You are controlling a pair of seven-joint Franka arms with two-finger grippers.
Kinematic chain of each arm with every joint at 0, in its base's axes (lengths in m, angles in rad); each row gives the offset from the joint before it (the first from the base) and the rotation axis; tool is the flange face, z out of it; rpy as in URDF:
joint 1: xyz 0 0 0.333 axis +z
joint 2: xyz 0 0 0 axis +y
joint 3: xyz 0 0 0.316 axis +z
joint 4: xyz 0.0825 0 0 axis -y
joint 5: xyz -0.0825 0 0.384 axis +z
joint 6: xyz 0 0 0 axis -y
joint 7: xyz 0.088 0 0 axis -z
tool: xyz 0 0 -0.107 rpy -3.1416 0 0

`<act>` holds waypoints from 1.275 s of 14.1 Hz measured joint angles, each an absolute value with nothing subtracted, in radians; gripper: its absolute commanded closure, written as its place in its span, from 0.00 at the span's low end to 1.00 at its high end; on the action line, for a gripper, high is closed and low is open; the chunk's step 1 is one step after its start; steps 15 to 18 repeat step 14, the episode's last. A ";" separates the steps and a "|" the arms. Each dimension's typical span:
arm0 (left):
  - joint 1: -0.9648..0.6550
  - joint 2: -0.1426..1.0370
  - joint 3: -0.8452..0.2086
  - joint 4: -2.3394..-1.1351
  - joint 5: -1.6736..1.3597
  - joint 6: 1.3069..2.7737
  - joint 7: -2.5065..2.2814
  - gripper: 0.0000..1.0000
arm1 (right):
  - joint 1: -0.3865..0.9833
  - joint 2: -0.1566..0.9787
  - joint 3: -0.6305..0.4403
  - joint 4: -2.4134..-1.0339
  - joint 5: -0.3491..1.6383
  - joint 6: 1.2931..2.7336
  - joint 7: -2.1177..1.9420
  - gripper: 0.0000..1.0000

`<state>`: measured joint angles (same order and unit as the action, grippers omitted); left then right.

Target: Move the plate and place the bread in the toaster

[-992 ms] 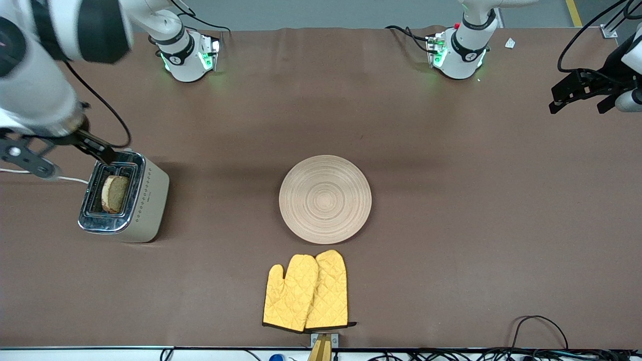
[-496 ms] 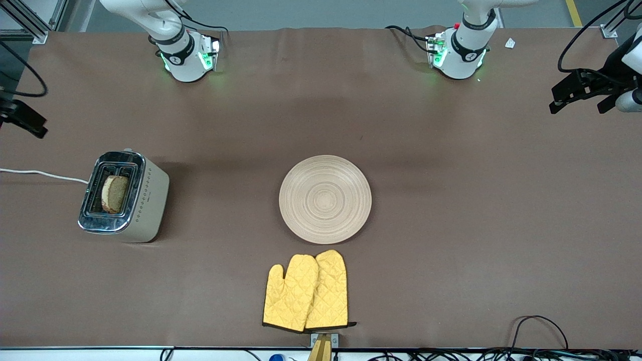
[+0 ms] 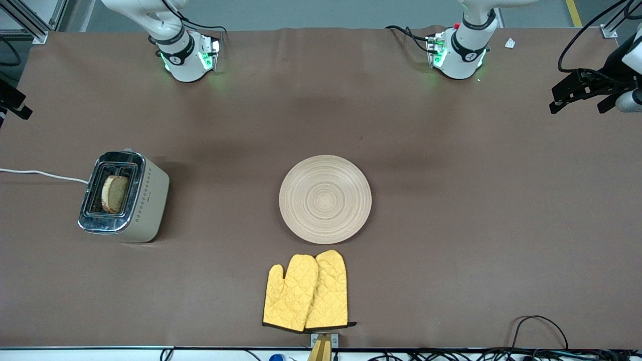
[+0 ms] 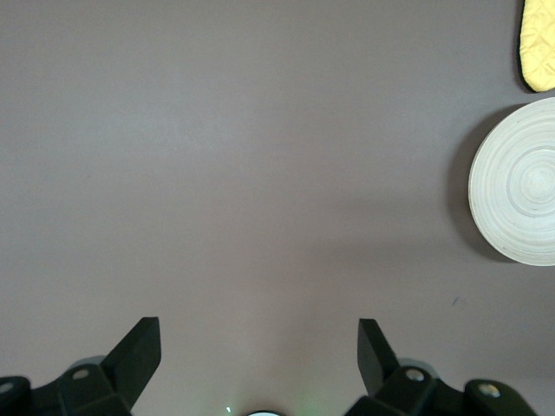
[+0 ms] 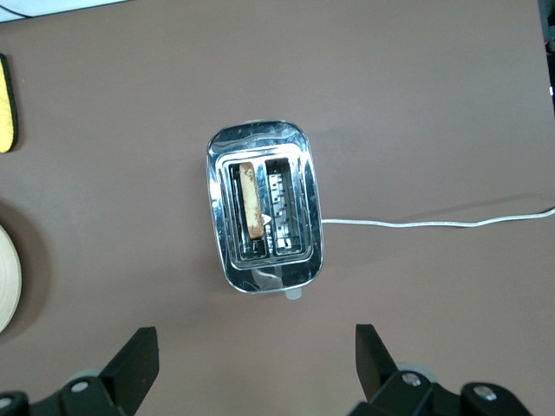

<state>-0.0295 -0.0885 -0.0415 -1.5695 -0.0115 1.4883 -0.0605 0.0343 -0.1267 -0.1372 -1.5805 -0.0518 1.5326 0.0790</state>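
Observation:
The pale wooden plate point(image 3: 325, 199) lies bare in the middle of the table; it also shows in the left wrist view point(image 4: 520, 192). At the right arm's end stands the toaster point(image 3: 150, 205), its chrome top point(image 5: 217, 217) seen from above. The bread point(image 3: 114, 193) stands upright in one slot point(image 5: 251, 201); the other slot holds nothing. My right gripper point(image 5: 256, 334) is open, high up and apart from the toaster; only a dark part of it point(image 3: 15, 103) shows at the table's edge. My left gripper point(image 4: 258, 325) hangs open over bare table at the left arm's end point(image 3: 577, 93).
Two yellow oven mitts point(image 3: 307, 291) lie just nearer to the front camera than the plate. The toaster's white cord point(image 3: 45, 174) runs off the table's end. Black cables point(image 3: 541, 331) loop at the table's front edge. Both arm bases stand along the back.
My right arm has drawn away from over the toaster toward the table's end, and most of it has left the front view. The bread stays in its slot. The left arm has not moved.

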 measured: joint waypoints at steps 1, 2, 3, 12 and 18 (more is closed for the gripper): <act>-0.027 -0.089 -0.041 -1.570 -0.011 1.487 -0.061 0.00 | 0.034 -0.145 -0.136 -1.610 -0.050 1.551 0.078 0.00; -0.025 -0.089 -0.041 -1.569 -0.011 1.487 -0.061 0.00 | 0.034 -0.165 -0.134 -1.643 -0.049 1.571 0.078 0.00; -0.024 -0.089 -0.041 -1.569 -0.011 1.487 -0.060 0.00 | 0.034 -0.182 -0.132 -1.671 -0.049 1.585 0.078 0.00; -0.028 -0.089 -0.045 -1.558 0.038 1.487 -0.059 0.00 | 0.038 -0.213 -0.115 -1.716 -0.046 1.603 0.075 0.00; -0.027 -0.089 -0.045 -1.557 0.038 1.487 -0.059 0.00 | 0.038 -0.213 -0.115 -1.717 -0.046 1.603 0.075 0.00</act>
